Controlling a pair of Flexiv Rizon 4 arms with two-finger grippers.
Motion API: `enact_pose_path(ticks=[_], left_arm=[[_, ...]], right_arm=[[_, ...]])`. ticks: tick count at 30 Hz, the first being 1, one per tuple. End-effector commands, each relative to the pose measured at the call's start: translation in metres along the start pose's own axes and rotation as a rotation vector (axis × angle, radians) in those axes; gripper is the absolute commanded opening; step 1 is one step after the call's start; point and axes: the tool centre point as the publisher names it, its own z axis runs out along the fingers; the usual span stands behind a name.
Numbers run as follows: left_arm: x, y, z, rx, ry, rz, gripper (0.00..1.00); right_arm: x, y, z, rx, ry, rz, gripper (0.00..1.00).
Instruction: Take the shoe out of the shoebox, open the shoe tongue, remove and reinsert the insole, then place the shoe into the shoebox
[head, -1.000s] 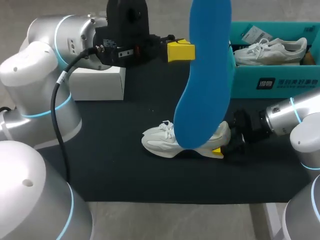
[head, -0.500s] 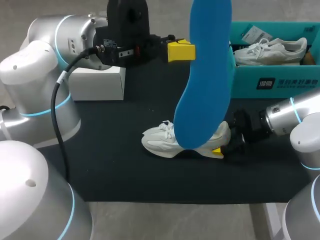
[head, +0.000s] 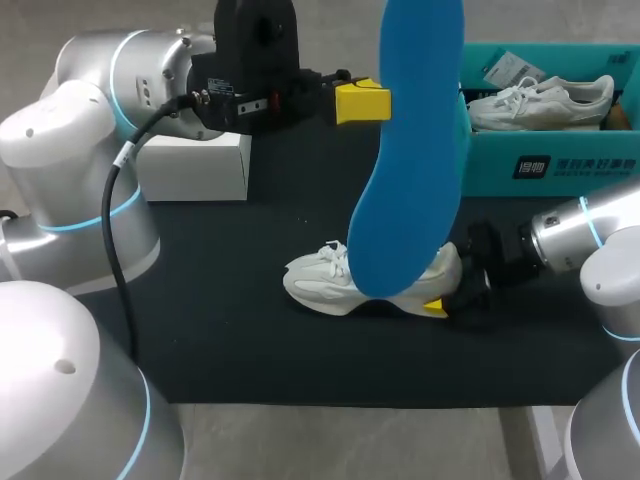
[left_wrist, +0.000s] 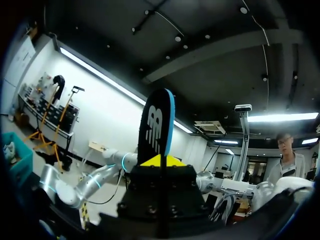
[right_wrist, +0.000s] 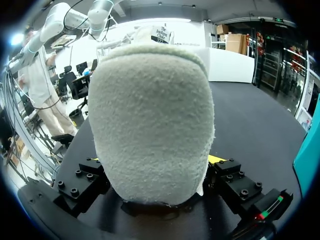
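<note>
A blue insole (head: 415, 150) hangs upright high above the table, my left gripper (head: 375, 102) shut on its left edge. In the left wrist view the insole (left_wrist: 155, 122) stands with its black side showing between the yellow tips of the left gripper (left_wrist: 160, 161). A white sneaker (head: 325, 285) lies on the black mat, partly hidden behind the insole. My right gripper (head: 448, 292) sits at its heel, open. In the right wrist view the fuzzy heel (right_wrist: 150, 120) fills the space between the spread fingers of the right gripper (right_wrist: 159, 200), with a small gap on each side.
A teal shoebox (head: 545, 165) stands at the back right with a second white shoe (head: 545, 100) inside. A white box (head: 200, 165) sits at the back left under my left arm. The black mat (head: 230, 330) covers the table.
The right gripper's fingers have spread a little wider around the heel; its near yellow tip shifted slightly toward the table's front. The left arm and insole have not moved.
</note>
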Motion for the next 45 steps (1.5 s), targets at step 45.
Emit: enact_pose_path(ticks=[45], left_arm=[[0.0,0.0,0.001,0.0,0.001,0.001,0.0]], right_arm=[[0.039,0.071,-0.092,0.942,-0.193,0.226,1.0]])
